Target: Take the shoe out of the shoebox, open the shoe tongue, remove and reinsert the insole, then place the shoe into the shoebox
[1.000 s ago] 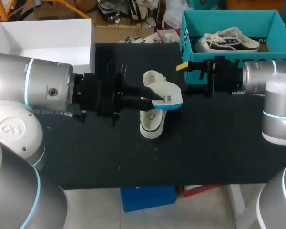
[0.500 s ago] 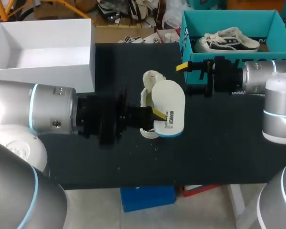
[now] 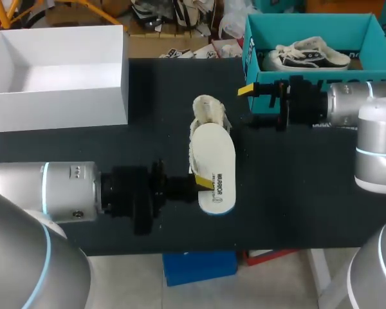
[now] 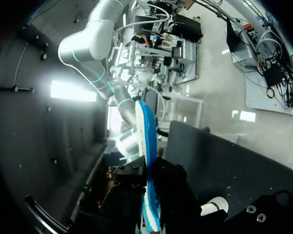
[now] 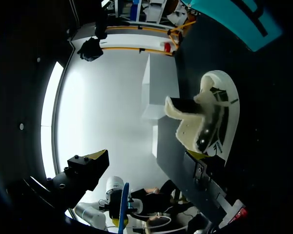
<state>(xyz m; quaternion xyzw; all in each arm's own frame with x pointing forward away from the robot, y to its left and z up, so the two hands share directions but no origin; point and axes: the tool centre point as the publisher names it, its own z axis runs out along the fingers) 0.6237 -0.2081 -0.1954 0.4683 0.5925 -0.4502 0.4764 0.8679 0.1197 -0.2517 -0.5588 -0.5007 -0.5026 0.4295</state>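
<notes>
The left arm (image 3: 71, 199) has swung from the far left part of the surface toward its near edge. The left hand (image 3: 204, 185), closed on the insole (image 3: 215, 168), went with it. The insole lay across the shoe (image 3: 209, 108) before; now it runs along the shoe and covers its near end.

Matt black counter (image 3: 296, 193); smooth pale insole (image 3: 215, 170) with blue foam-like rim; cream cloth shoe (image 3: 209, 108); matt white cardboard box (image 3: 58, 106) upper left, teal cardboard shoebox (image 3: 252, 55) upper right; smooth silver left arm (image 3: 64, 192)
</notes>
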